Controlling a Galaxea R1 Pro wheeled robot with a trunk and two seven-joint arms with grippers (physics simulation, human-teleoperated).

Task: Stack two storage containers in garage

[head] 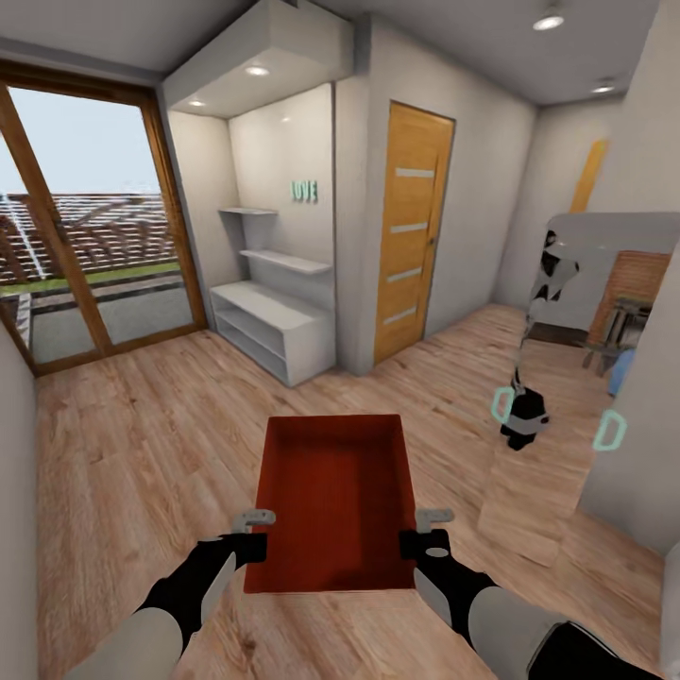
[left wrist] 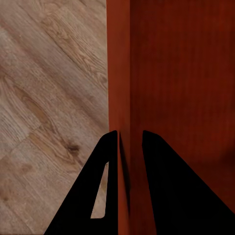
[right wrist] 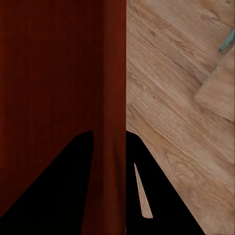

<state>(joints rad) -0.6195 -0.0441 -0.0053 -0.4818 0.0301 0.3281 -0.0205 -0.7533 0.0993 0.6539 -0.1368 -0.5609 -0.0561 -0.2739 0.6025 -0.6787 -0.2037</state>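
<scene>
One orange-red storage container (head: 335,491), an open-top bin, hangs level over the light wood-plank floor (head: 142,444) of the living room. My left gripper (head: 255,531) is shut on its left wall near the close end, and my right gripper (head: 430,531) is shut on its right wall. In the left wrist view the black fingers (left wrist: 105,161) of the left gripper (left wrist: 129,133) pinch the container's wall (left wrist: 120,73). The right wrist view has the right gripper (right wrist: 108,133) clamped on the opposite wall (right wrist: 115,73). The garage is out of view.
A light-wood door (head: 411,231) stands shut ahead, beside a white shelf alcove (head: 274,331). Wood-framed glass doors (head: 85,255) fill the left. A mirror-like panel (head: 557,378) on the right wall reflects the robot. Open floor lies ahead between them.
</scene>
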